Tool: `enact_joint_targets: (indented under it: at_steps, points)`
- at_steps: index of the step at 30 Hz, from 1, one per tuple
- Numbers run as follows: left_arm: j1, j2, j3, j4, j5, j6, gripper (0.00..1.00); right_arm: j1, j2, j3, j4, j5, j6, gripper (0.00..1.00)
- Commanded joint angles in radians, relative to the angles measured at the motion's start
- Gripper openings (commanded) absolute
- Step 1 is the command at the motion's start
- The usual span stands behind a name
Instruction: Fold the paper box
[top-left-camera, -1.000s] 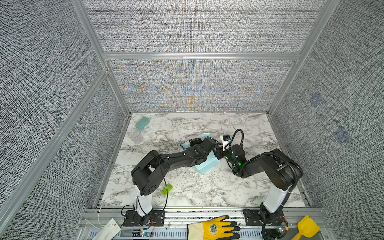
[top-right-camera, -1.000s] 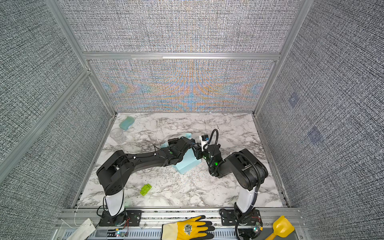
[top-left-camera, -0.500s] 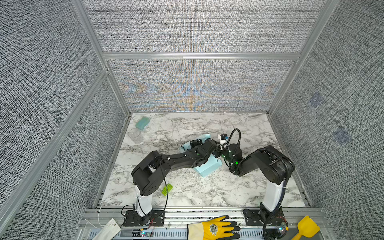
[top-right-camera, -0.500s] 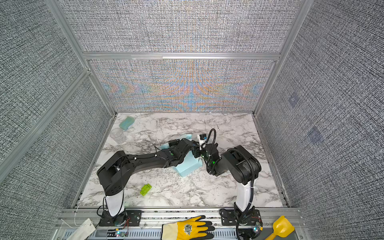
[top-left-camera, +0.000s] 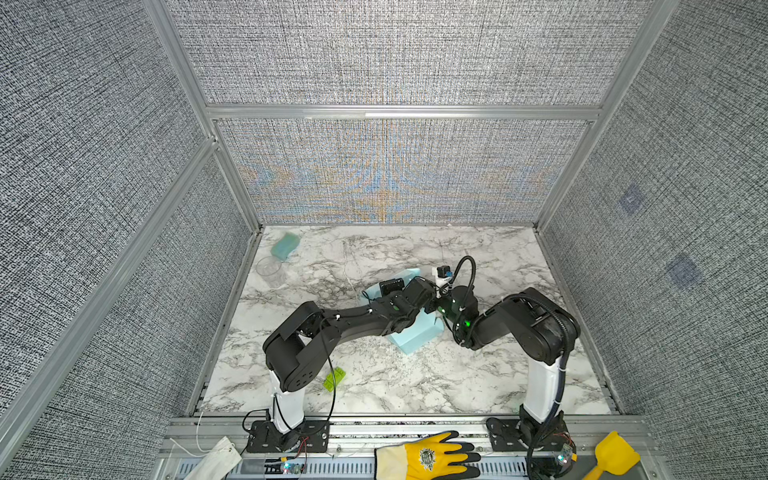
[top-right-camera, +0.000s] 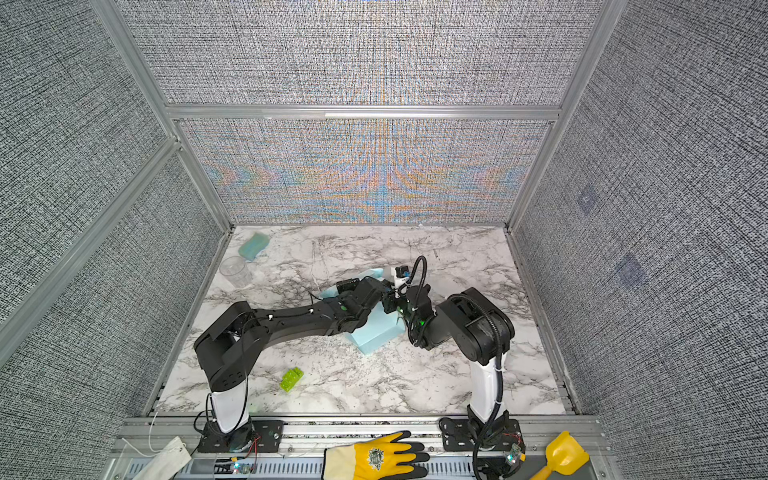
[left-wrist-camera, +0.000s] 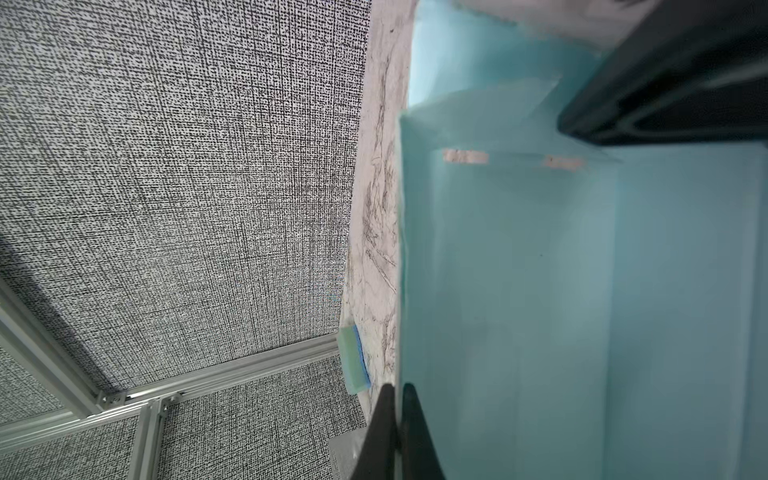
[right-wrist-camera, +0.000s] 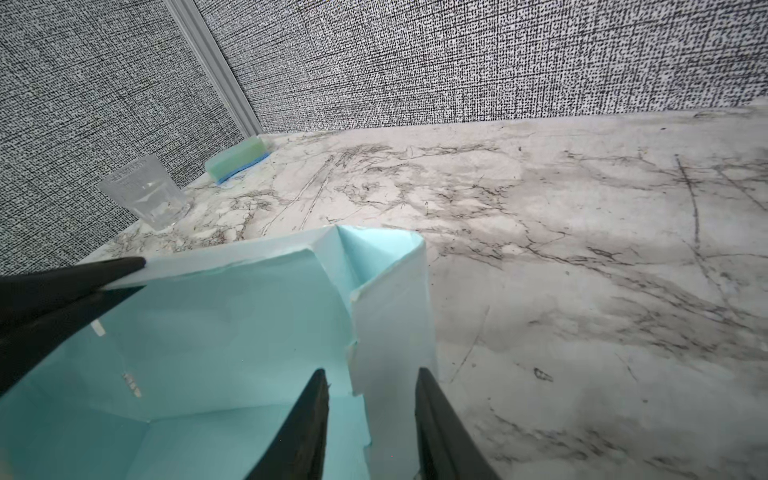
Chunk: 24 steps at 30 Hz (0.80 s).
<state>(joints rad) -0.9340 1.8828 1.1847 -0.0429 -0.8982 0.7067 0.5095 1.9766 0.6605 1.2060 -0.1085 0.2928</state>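
paper box (top-left-camera: 417, 337): mid-desk (top-left-camera: 457, 382), half-formed, open top, between my arms.
my left fingers (left-wrist-camera: 397, 390): pinched tight on one wall's edge.
my right fingers (right-wrist-camera: 370, 372): apart, straddling its pale side panel.

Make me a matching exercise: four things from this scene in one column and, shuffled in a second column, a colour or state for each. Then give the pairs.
Column one
1. paper box
2. toy brick
3. cup
4. left gripper

Column two
A. see-through
B. pinched shut on a cardboard wall
C. pale blue
D. lime green

Pairs: 1-C, 2-D, 3-A, 4-B
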Motion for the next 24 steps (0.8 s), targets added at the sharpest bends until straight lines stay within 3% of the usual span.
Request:
enact_joint_targets:
  at_steps: [1, 7, 10, 24]
  points:
    - [0.001, -0.004, -0.002, -0.012, 0.003, -0.009, 0.00, -0.001, 0.002, -0.001, 0.034, 0.070, 0.012, 0.30]
    - [0.003, -0.004, -0.004, -0.012, 0.007, -0.013, 0.00, 0.001, -0.010, -0.012, 0.039, 0.089, 0.008, 0.06]
    - [0.004, -0.004, -0.004, -0.013, 0.009, -0.017, 0.00, 0.001, -0.021, -0.016, 0.043, 0.084, 0.008, 0.01]
    - [0.012, 0.009, 0.010, -0.018, 0.009, -0.027, 0.00, 0.029, -0.115, -0.092, 0.069, 0.066, 0.014, 0.00]
